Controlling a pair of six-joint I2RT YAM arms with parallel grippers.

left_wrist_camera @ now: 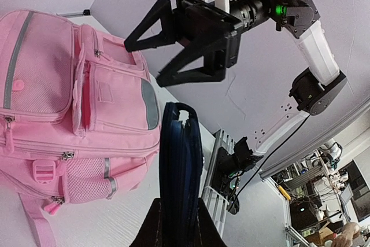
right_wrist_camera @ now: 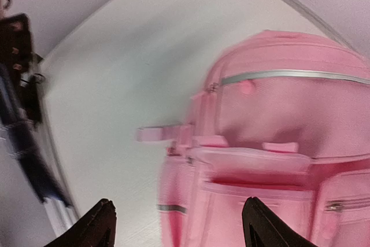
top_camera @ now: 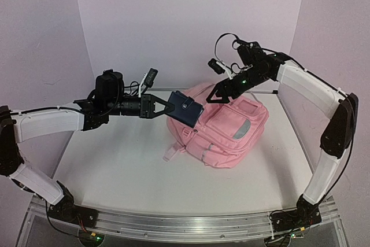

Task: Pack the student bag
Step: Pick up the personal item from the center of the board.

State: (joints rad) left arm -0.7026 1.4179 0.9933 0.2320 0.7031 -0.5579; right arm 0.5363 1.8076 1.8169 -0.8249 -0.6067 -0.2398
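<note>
The student bag [top_camera: 225, 131] is a large pink backpack lying on the white table right of centre, with its front pockets facing up. My left gripper [top_camera: 173, 106] is shut on a flat dark navy wallet [top_camera: 186, 109] and holds it in the air just above the bag's left edge. In the left wrist view the wallet [left_wrist_camera: 179, 160] stands on edge between my fingers, beside the bag [left_wrist_camera: 58, 102]. My right gripper [top_camera: 220, 97] hovers open over the bag's far end with nothing in it. In the right wrist view its fingertips [right_wrist_camera: 104, 212] spread wide above a pocket of the bag [right_wrist_camera: 277, 143].
White walls close off the table [top_camera: 115, 166] at the back and sides. An aluminium rail [top_camera: 191, 227] with both arm bases runs along the near edge. A pink strap [top_camera: 173, 153] trails from the bag's near-left corner. The right gripper [left_wrist_camera: 173, 44] hangs close above the wallet in the left wrist view.
</note>
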